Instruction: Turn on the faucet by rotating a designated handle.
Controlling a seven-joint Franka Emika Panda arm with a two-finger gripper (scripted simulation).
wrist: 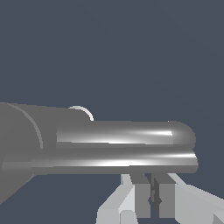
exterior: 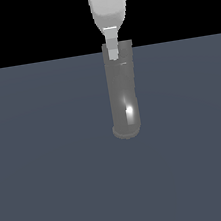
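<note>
The tall, smooth grey metal cylinder of the faucet stands upright on the flat slate-blue desk, a little above the exterior view's centre. The white robot claw hangs at its 12 o'clock, tip right at the cylinder's top. In the wrist view the claw's fingers sit nearly together with only a narrow slit between them, gripping nothing, just beside the long grey metal bar of the handle. Contact seems made or imminent; whether any turning is done cannot be judged.
</note>
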